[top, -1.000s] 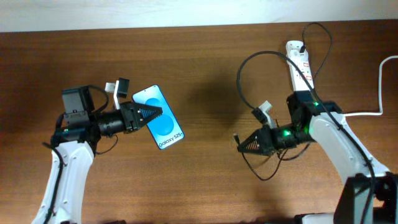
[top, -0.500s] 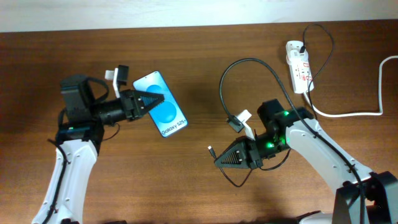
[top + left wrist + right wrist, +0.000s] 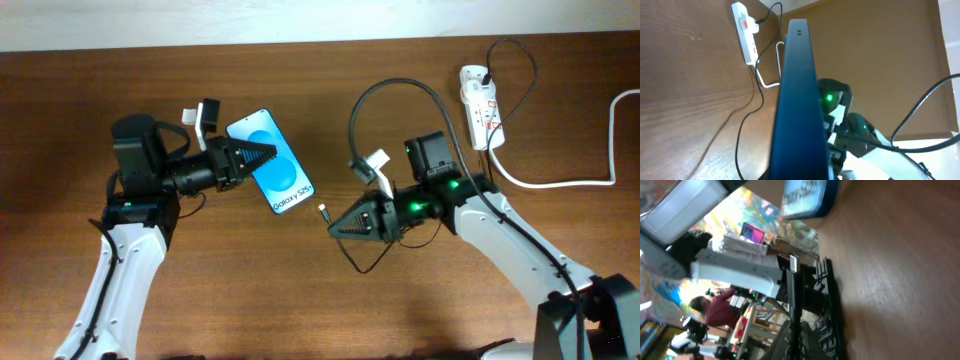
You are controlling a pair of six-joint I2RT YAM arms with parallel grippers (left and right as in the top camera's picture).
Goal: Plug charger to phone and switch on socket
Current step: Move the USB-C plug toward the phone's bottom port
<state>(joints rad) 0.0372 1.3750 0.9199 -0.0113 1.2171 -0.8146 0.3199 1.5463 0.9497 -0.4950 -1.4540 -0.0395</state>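
Glossy blue glass with black edges, the phone (image 3: 275, 165) is a slim slab clamped along one long side by my left fingers (image 3: 240, 158), left of centre above the wood-grain desk (image 3: 300, 310). Its long axis runs diagonally, with the lettered end pointing down-right. Near that end is the small connector tip of the charger (image 3: 400, 88), a thin black cable pinched tight in my right fingers (image 3: 358, 220), aimed up-left toward the phone. The cable arcs back to the elongated white plastic socket (image 3: 480, 105) at far right.
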